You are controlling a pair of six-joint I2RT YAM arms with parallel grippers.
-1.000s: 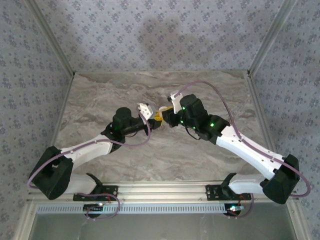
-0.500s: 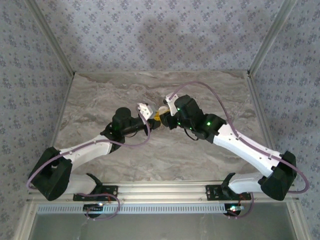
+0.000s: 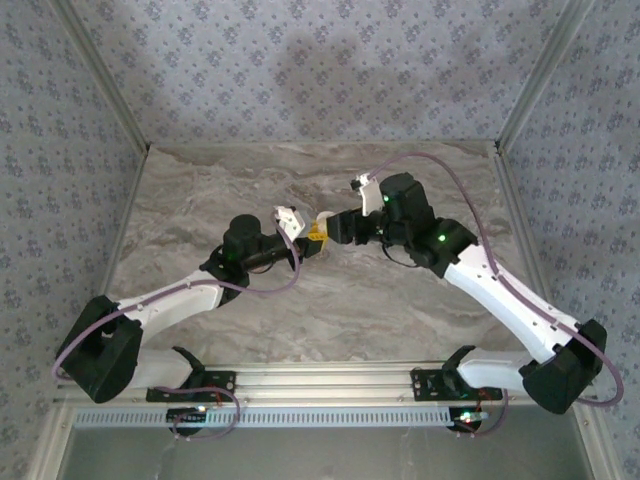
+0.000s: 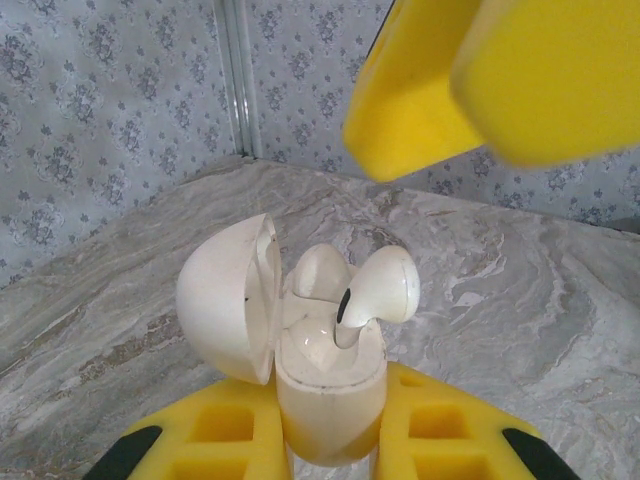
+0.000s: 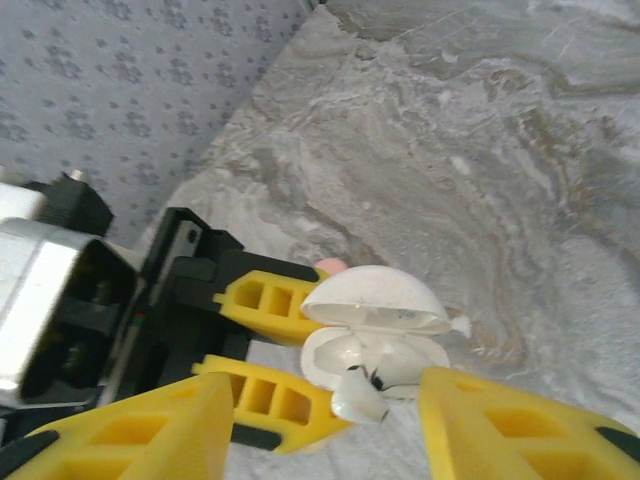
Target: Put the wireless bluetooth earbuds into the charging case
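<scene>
The charging case [image 4: 330,390] is a white egg-shaped shell with its lid [image 4: 225,300] swung open to the left. My left gripper [image 4: 335,445] is shut on its lower body, holding it above the table. One earbud [image 4: 320,272] sits in a socket. The other earbud [image 4: 385,285] stands in its socket, head tilted and sticking up above the rim. In the right wrist view the same earbud [image 5: 355,400] leans out of the case [image 5: 375,345]. My right gripper [image 5: 325,425] is open just in front of it, fingers apart and touching nothing. From above, both grippers meet near the case [image 3: 324,218].
A marble tabletop [image 3: 250,190] lies below, with patterned walls and metal frame posts [image 4: 235,80] round it. A small pink thing [image 5: 330,266] peeks out behind the left gripper's finger. My right gripper's yellow fingers [image 4: 480,80] hang above the case in the left wrist view.
My right gripper has opened but stayed close to the case, leaving the earbud standing in its socket. The left arm has held still.
</scene>
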